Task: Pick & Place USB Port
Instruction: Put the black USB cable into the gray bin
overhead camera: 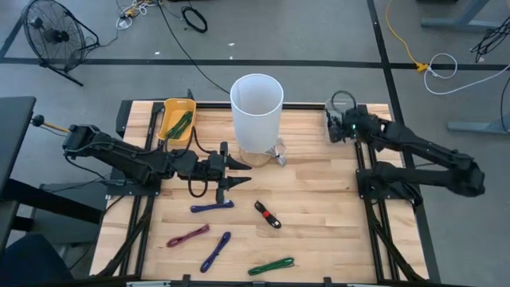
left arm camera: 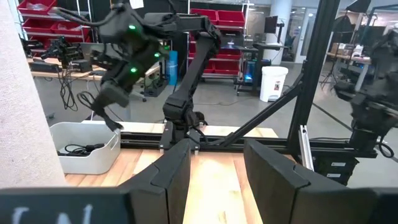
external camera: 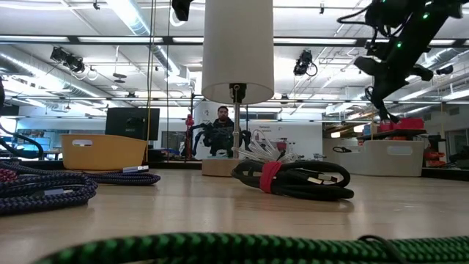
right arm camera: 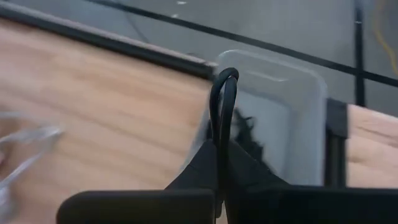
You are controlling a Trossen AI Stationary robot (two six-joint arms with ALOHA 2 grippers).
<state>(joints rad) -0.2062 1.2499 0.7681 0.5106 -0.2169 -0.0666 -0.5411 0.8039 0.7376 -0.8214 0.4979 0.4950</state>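
Several bundled USB cables lie on the table: a blue one (overhead camera: 211,207), a black one with a red tie (overhead camera: 268,214) (external camera: 293,177), a magenta one (overhead camera: 187,236), another blue one (overhead camera: 215,251) and a green one (overhead camera: 271,265). My right gripper (overhead camera: 338,127) (right arm camera: 222,168) hangs over the white bin (right arm camera: 292,106) at the table's far right corner, shut on a black cable (right arm camera: 222,106). My left gripper (overhead camera: 237,171) (left arm camera: 214,171) is open and level, just near of the white cylinder (overhead camera: 256,112), and touches nothing. My right gripper pinches the black cable between its two shut fingers, and a narrow loop (right arm camera: 224,84) of it stands out beyond the fingertips. The loop is lifted clear above the bin's edge. The fingers themselves hide the rest of the cable.
A yellow bin (overhead camera: 177,119) with a green cable in it sits at the table's far left. The tall white cylinder stands at the far middle, with a clear wrapper (overhead camera: 276,153) at its foot. More black cable (right arm camera: 249,130) lies in the white bin. A person shows in the room behind (external camera: 222,117).
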